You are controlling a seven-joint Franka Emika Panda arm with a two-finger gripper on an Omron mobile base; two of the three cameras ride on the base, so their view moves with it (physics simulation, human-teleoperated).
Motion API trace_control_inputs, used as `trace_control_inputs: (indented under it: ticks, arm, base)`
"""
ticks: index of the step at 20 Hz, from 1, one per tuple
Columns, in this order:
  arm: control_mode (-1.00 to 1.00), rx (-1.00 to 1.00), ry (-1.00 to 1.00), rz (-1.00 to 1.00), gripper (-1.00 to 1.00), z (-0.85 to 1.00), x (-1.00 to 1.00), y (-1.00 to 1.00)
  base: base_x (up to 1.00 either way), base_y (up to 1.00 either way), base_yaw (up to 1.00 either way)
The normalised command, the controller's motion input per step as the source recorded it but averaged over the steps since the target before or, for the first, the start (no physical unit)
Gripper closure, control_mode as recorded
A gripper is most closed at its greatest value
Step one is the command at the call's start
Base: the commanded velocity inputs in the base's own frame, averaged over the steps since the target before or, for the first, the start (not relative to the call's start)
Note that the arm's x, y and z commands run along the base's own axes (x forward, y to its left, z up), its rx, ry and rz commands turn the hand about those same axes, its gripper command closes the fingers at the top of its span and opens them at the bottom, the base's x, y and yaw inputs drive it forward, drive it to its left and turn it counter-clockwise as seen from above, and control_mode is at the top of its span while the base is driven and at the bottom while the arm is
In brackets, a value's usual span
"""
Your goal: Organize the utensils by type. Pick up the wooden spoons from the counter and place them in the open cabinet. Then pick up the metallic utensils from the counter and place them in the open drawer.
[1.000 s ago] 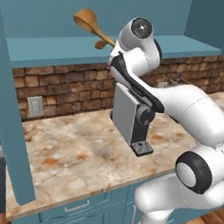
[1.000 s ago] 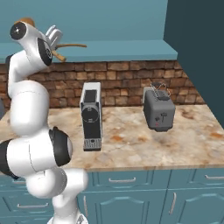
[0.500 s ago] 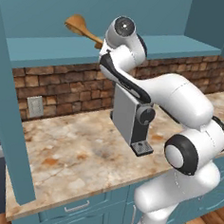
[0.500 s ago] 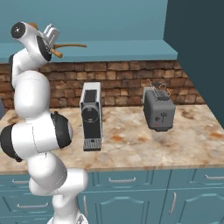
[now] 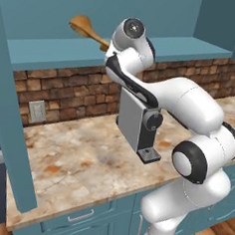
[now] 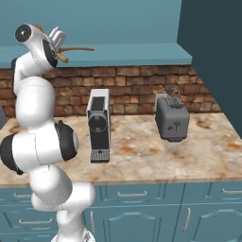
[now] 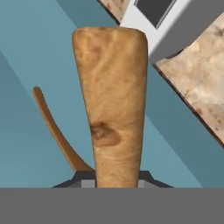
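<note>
A: Where do we see the tool (image 7: 117, 186), and in what state?

B: It is raised over the cabinet shelf (image 5: 54, 52), clenched on a wooden spoon (image 5: 86, 28); in the hand view the spoon's broad handle rises straight out from between the finger tips.

A: Where does that spoon lie relative to the tool?

B: It projects ahead of the tool, bowl outermost, above the shelf. A second wooden spoon (image 7: 54, 129) lies on the shelf just beside the tool.

A: What do we note below?

B: The coffee machine (image 6: 99, 125) and toaster (image 6: 171, 117) stand on the worktop (image 6: 142, 158), well beneath the tool.
</note>
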Motion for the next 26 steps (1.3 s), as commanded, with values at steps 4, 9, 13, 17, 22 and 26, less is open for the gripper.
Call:
trace_control_inputs:
  ticks: [4, 9, 13, 17, 22, 26]
  arm:
    - [-1.0, -0.21, 0.22, 0.17, 1.0, 0.69, 0.96, -0.96]
    - [-1.0, -0.24, 0.39, 0.03, 1.0, 1.0, 1.0, -0.54]
    - [-1.0, -0.21, 0.4, 0.0, 1.0, 1.0, 1.0, -0.61]
    - [-1.0, -0.17, 0.13, 0.0, 1.0, 0.17, 0.94, -0.63]
    - [-1.0, -0.01, -0.05, 0.0, -1.0, -0.57, 0.77, -0.51]
    - [-1.0, 0.04, -0.04, 0.02, -1.0, -0.16, 0.12, -0.86]
  base:
    - [0.0, 0.0, 0.0]
    - [0.0, 0.0, 0.0]
    - [0.0, 0.0, 0.0]
    - [0.0, 0.0, 0.0]
    - [0.0, 0.0, 0.0]
    - [0.0, 0.0, 0.0]
